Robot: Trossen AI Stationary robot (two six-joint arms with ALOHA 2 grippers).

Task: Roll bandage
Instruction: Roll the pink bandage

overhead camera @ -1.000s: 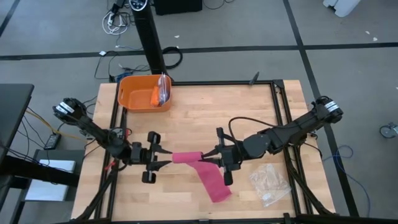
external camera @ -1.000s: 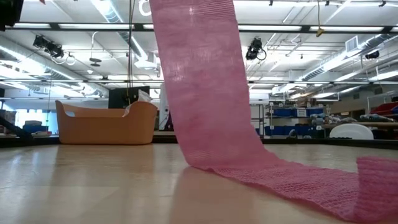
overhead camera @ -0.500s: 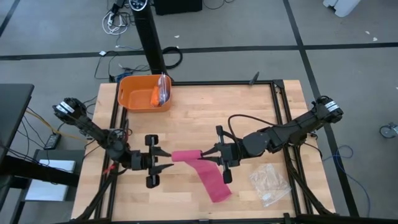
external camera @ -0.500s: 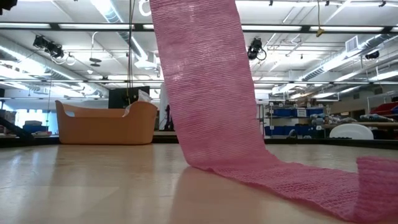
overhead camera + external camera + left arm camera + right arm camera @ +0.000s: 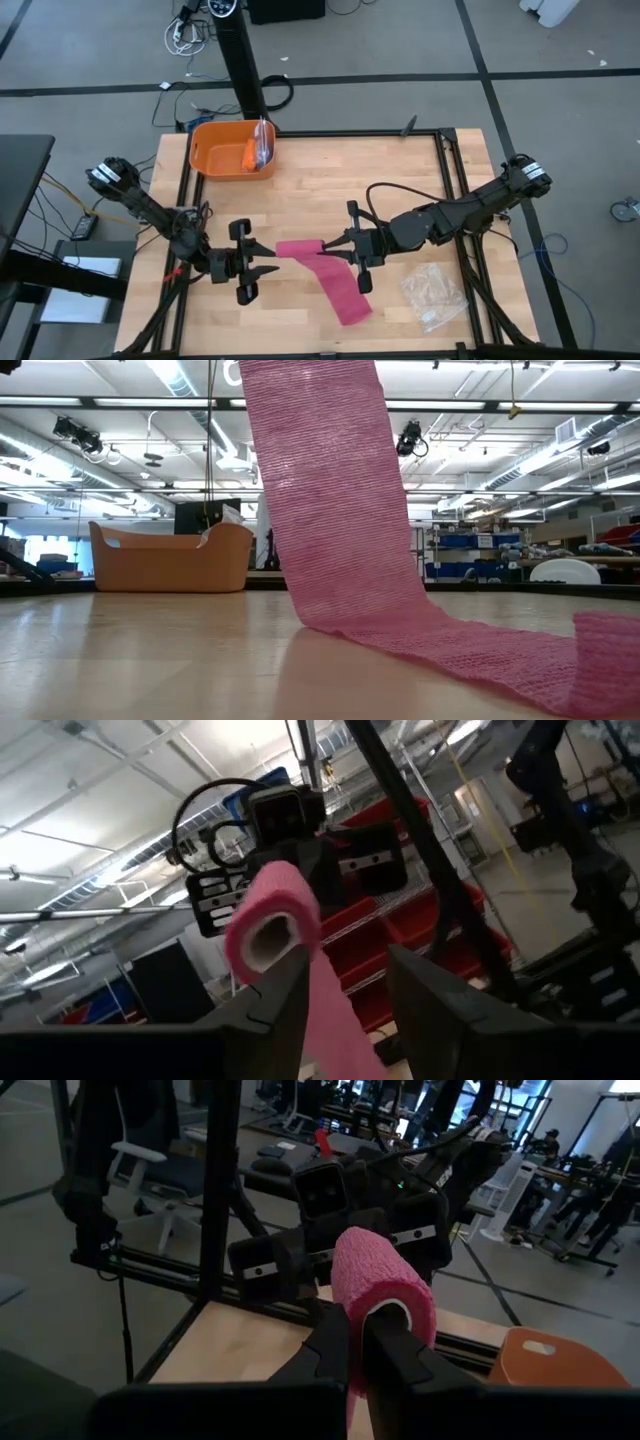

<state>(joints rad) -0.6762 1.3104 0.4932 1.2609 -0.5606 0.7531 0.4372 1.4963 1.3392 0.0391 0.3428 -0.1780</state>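
The bandage [image 5: 322, 268] is seen near the middle of the table [image 5: 330, 180], toward its front edge; its rolled end is lifted between the two arms, while the loose strip trails down and away across the wood toward the front, ending near the clear crinkled plastic bag [image 5: 433, 294]; in the low view the strip [image 5: 340, 530] is shown hanging from above and then lying flat on the table, with a folded end at the picture's right edge.

The right claw [image 5: 337, 249] is found at the roll's right end; its fingers are closed narrowly, and in the right wrist view the right claw [image 5: 358, 1348] is seen pinched on the roll's edge, one finger lying inside the white core of the bandage [image 5: 385, 1285].

The left claw [image 5: 270, 263] is held just beside the roll's left end, pointing toward it; its fingers are partly open; in the left wrist view the left claw [image 5: 345, 985] is shown with a clear gap between its fingers [image 5: 285, 995], and the bandage [image 5: 278, 925] is seen just beyond them, not gripped; whether a fingertip touches the roll cannot be told.

An orange plastic tub [image 5: 232, 148] is placed at the table's far left corner, well apart from the bandage; it is also visible in the low view [image 5: 170, 557], resting on the table behind the strip.
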